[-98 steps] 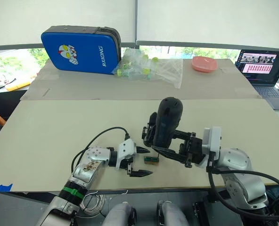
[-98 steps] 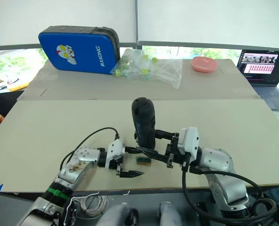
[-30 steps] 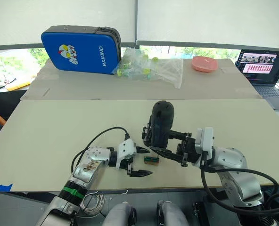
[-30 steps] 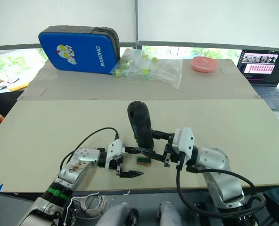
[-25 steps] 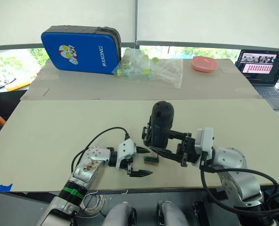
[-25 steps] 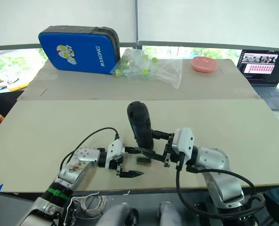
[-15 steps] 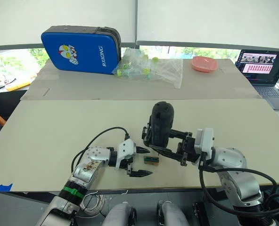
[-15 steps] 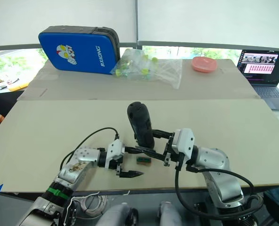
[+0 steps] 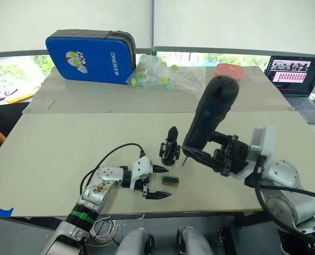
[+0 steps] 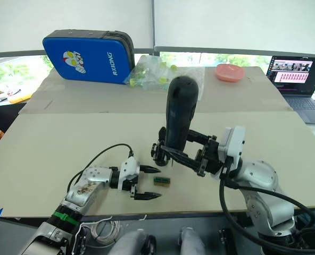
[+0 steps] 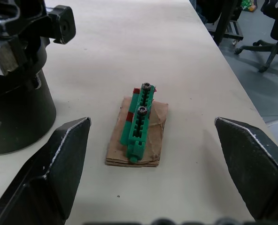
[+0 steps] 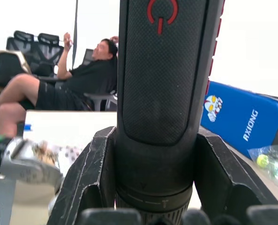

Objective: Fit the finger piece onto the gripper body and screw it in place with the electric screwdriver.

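I see the table [image 9: 67, 143] with a blue case [image 9: 91, 54] at its far left. My right gripper [image 9: 213, 154] has its jaws pinching the screwdriver [image 9: 209, 117], held off the table with its bit beside the gripper body [image 9: 170, 146], which stands mid-table. My left gripper [image 9: 156, 182] rests near me, jaws spread, flanking the small green block [image 11: 140, 122]. The finger piece stands upright on the gripper body.
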{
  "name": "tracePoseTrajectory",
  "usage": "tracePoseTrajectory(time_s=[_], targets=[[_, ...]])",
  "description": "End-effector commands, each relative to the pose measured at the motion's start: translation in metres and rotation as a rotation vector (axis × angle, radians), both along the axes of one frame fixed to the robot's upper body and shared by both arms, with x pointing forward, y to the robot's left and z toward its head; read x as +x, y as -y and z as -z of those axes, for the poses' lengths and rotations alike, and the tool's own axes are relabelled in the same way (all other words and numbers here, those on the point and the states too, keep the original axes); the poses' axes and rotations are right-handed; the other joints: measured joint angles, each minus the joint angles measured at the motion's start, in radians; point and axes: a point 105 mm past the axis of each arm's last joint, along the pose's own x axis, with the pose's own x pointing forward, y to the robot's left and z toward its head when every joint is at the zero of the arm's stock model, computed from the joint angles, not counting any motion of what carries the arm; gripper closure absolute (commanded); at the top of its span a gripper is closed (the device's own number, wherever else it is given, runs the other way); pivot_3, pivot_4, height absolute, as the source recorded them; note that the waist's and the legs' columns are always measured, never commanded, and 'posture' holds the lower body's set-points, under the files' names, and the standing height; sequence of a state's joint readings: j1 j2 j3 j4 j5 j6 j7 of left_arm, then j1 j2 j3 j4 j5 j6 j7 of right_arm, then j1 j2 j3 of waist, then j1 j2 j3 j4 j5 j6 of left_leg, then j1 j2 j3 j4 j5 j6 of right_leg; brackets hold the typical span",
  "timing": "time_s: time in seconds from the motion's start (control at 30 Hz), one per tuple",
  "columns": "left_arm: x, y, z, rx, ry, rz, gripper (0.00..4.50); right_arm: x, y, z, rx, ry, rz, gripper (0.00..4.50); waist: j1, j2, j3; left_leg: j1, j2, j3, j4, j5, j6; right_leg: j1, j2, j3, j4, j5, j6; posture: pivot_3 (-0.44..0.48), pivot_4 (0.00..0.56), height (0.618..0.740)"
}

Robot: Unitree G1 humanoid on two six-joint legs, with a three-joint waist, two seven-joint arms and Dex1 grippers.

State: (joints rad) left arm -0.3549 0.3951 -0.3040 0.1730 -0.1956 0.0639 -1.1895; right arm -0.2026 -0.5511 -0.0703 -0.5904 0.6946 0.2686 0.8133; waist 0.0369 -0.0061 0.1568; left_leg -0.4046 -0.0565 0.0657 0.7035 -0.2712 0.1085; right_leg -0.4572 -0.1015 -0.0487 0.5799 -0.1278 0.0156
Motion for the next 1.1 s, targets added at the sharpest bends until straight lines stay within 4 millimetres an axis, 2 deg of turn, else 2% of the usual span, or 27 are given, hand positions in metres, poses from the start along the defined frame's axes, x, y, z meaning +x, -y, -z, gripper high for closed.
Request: tracePoseTrajectory(time_s=[0.03,0.23,0.73,1.1], targets=[[0.006,-0.009,0.005,0.022,-0.017,-0.037,0.0,-0.011,-0.01,-0.016,0.011,0.032,-0.064,2.62,0.0,0.0,0.0,0.0,0.0,0.0,0.0,0.0,0.0,0.0,0.0,0.0,0.0,0.0,0.0,0.0,0.15,0.74],[0.006,-0.005,0.003,0.022,-0.018,-0.023,0.0,-0.007,-0.019,-0.012,-0.016,0.009,-0.082,2.62,0.0,0.0,0.0,-0.001,0.0,0.0,0.0,0.0,0.0,0.0,0.0,0.0,0.0,0.0,0.0,0.0,0.15,0.74],[-0.005,-0.001,0.004,0.03,-0.03,0.007,0.0,-0.007,-0.015,0.015,-0.086,0.021,-0.083,2.62,0.0,0.0,0.0,-0.003,0.0,0.0,0.0,0.0,0.0,0.0,0.0,0.0,0.0,0.0,0.0,0.0,0.15,0.74],[-0.009,0.001,0.006,0.037,-0.039,0.014,0.0,-0.005,-0.016,0.024,-0.099,0.027,-0.062,2.62,0.0,0.0,0.0,-0.002,0.0,0.0,0.0,0.0,0.0,0.0,0.0,0.0,-0.001,0.0,0.0,0.0,0.15,0.74]])
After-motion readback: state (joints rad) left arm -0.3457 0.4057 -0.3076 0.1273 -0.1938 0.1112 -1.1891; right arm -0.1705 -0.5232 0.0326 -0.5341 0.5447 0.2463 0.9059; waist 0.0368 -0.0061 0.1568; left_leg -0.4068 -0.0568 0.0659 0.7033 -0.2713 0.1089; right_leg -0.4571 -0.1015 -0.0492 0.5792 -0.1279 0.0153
